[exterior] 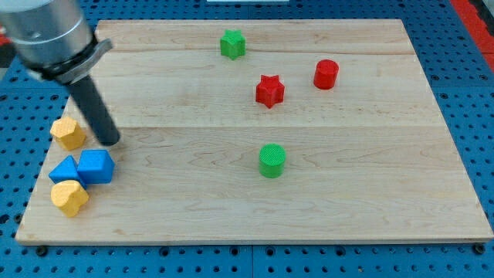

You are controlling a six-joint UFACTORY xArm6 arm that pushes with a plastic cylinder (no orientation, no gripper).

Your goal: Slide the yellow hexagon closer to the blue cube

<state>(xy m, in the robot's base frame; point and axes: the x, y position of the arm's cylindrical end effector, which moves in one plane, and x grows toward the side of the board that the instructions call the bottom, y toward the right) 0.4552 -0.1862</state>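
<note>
Wooden board (231, 224) on a blue pegboard surface (471, 46); one camera view. At the view's left edge sits the yellow hexagon (68, 133), and my tip (110, 143) rests on the board just beside it at its 3 o'clock, a narrow gap showing between them. The arm ends in a plain rod, so there are no jaws to be apart, together or clamped. The blue cube (96, 166) lies near the hexagon at its 5 o'clock, apart from it and just below my tip. A blue triangular block (65, 170) touches the cube at its 9 o'clock. A second yellow block (69, 198), shape unclear, sits at the cube's 7 o'clock. Further right: green star (231, 44) at the board's 12 o'clock, red star (269, 91), green cylinder (272, 161) at its 6 o'clock, red cylinder (326, 74) at its 2 o'clock.
</note>
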